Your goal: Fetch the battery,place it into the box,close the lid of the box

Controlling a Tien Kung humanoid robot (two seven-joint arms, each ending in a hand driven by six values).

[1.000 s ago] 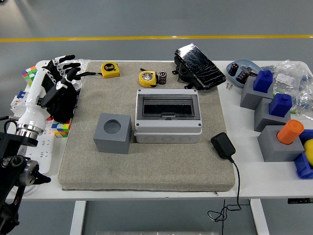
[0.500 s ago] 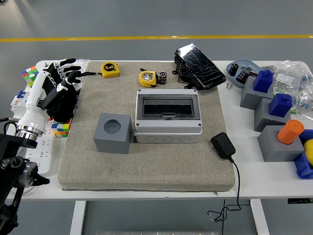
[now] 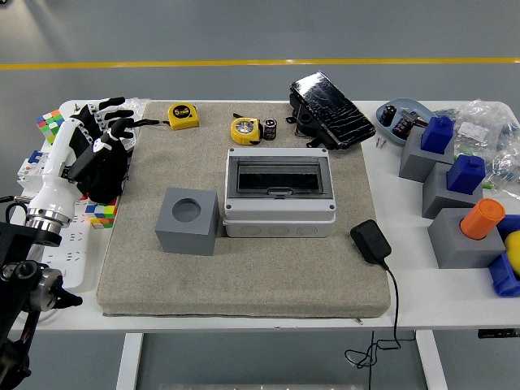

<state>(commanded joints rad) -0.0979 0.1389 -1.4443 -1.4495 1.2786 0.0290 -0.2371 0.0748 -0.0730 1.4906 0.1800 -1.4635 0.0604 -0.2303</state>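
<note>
The left hand [image 3: 101, 150] hangs over the left edge of the grey mat [image 3: 244, 276], its fingers [image 3: 122, 123] loosely spread and holding nothing, in almost the same spot as half a second ago; compared with a second ago it has drifted only slightly, and its forearm still runs down toward the lower left corner. The right hand is out of view. The battery [image 3: 270, 128] stands at the far side of the mat, just beside a round yellow tape measure [image 3: 245, 130] on its left, and it has not moved. The box [image 3: 279, 192] sits in the middle of the mat, in front of the battery, with its dark see-through lid lying flat over the top, unchanged from before. A grey cube [image 3: 188, 220] with a round hole in its top rests just to the left of the box. A second yellow tape measure [image 3: 183, 115] lies near the far left corner of the mat, close to the fingertips. A black power adapter [image 3: 370, 241] lies to the right of the box with its cable trailing off the near edge of the table [image 3: 406, 305]. Nothing on the mat has shifted.
</note>
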